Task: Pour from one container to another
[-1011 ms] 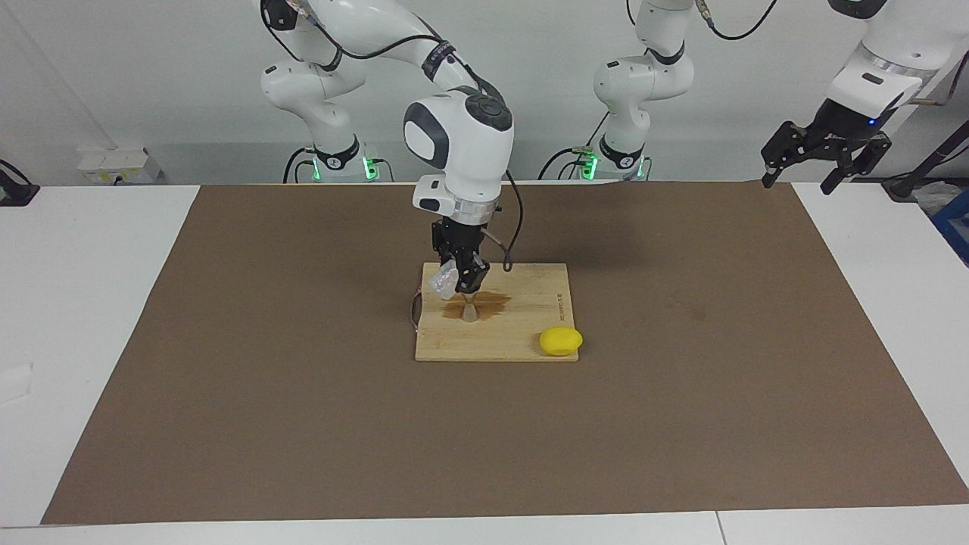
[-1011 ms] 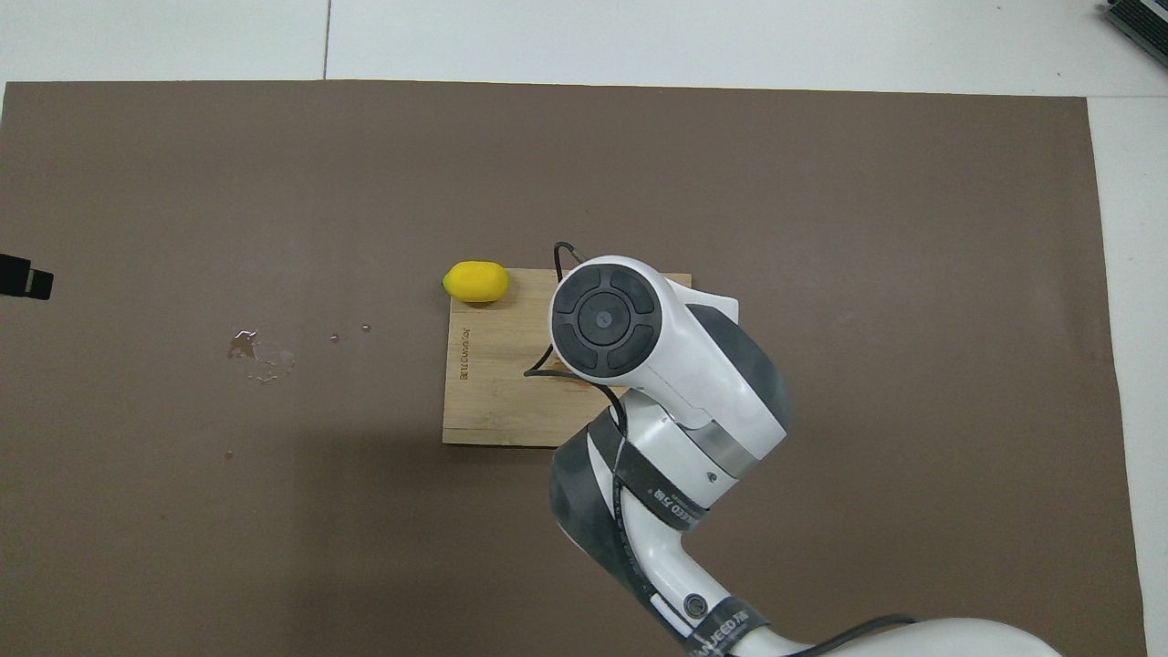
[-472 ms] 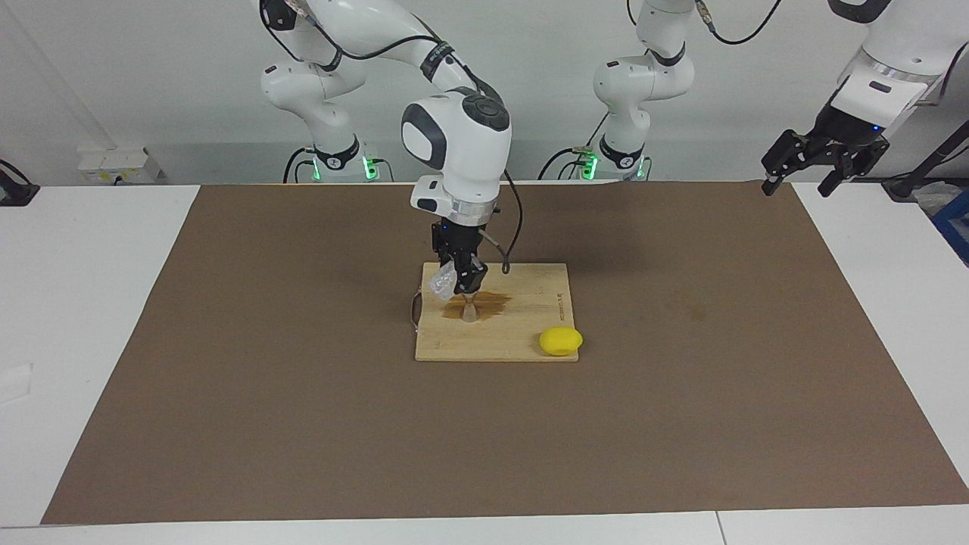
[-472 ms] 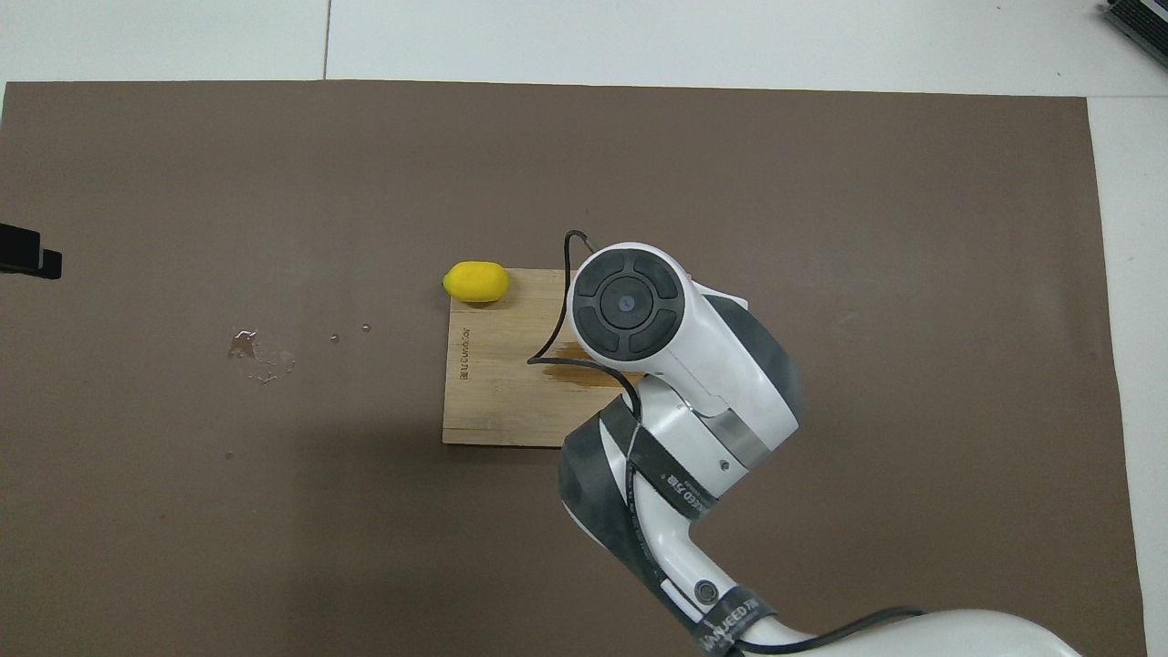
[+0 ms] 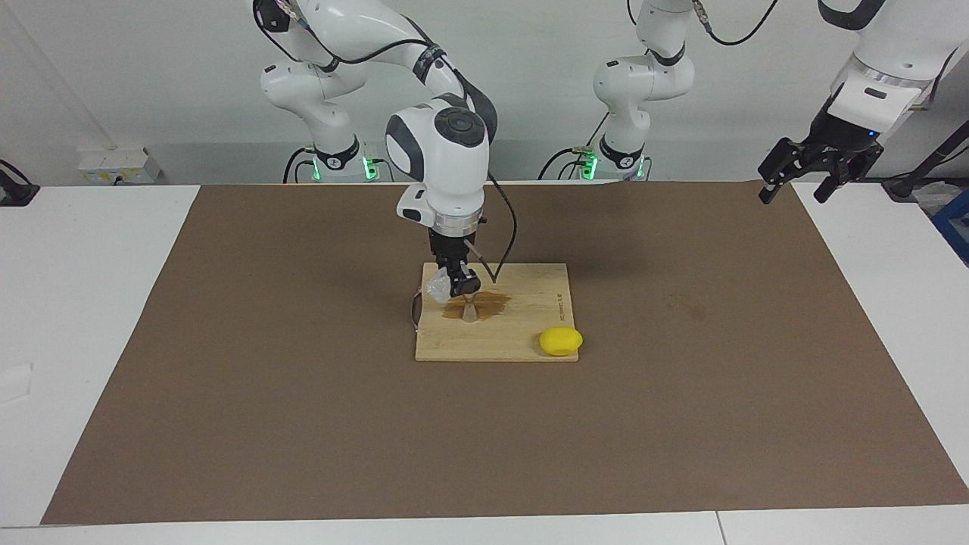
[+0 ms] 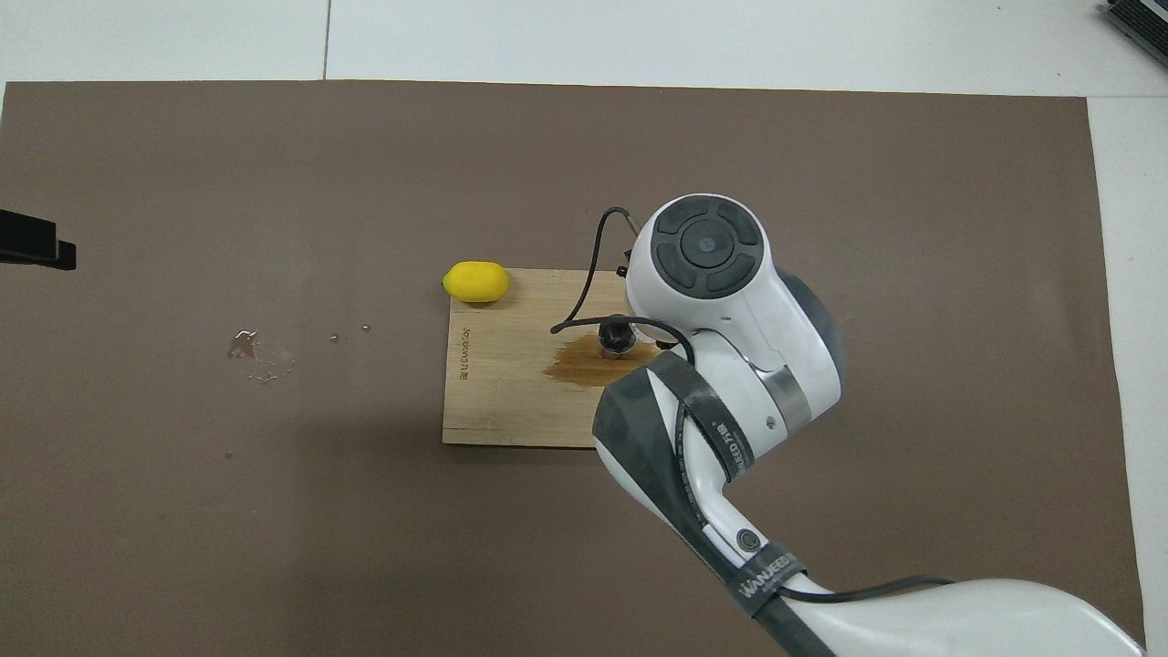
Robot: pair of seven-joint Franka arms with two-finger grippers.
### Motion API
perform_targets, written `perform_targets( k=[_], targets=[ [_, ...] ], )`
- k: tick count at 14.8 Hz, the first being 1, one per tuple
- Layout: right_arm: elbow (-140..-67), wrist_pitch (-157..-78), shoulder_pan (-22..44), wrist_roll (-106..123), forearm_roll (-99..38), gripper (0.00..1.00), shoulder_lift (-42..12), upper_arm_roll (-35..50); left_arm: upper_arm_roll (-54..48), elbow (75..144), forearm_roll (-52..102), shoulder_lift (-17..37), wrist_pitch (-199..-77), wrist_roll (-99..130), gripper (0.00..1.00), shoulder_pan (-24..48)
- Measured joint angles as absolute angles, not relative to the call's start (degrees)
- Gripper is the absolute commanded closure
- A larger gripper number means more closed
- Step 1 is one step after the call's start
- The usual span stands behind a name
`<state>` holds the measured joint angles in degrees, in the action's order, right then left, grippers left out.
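Note:
My right gripper [image 5: 455, 286] hangs over the wooden board [image 5: 522, 333], shut on the small clear cup [image 5: 439, 287], which it holds tilted just above and beside the grey steel jigger [image 5: 470, 311]. The jigger stands upright on the board in a brown wet stain [image 5: 488, 303]. In the overhead view the jigger [image 6: 616, 337] shows next to the right arm's wrist, with the stain [image 6: 584, 365] around it; the cup is mostly hidden under the wrist there. My left gripper [image 5: 795, 182] is open and empty, raised over the mat's corner at the left arm's end, waiting.
A yellow lemon [image 5: 561, 341] lies at the board's corner farthest from the robots, also in the overhead view [image 6: 475, 281]. Water drops [image 6: 260, 351] lie on the brown mat [image 5: 303, 416] toward the left arm's end.
The right arm's wrist has swung toward the right arm's end, uncovering the jigger and stain in the overhead view. The cup stays gripped beside the jigger. The left gripper has stayed at about the same height.

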<state>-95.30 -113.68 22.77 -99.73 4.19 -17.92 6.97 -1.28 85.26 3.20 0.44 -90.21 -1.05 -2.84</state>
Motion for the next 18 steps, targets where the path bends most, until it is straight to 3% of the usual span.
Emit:
perform_targets(
  k=[5, 9, 18],
  targets=[
    [-97.20, -113.78, 16.94, -94.28, -4.92, 1.00, -18.20, 6.93, -0.92, 86.23, 3.20, 0.09, -90.18, -0.31, 0.00, -2.38],
    [-103.07, -117.35, 9.00, -82.32, -17.57, 1.00, -17.90, 6.85, 2.50, 86.48, 3.20, -0.08, -90.18, 1.94, 0.00, 1.68],
    [-113.40, -117.75, -8.38, -56.94, -33.68, 1.00, -16.88, 6.78, 3.13, 86.81, 3.20, -0.41, -90.18, 2.07, 0.00, 1.89]
  ],
)
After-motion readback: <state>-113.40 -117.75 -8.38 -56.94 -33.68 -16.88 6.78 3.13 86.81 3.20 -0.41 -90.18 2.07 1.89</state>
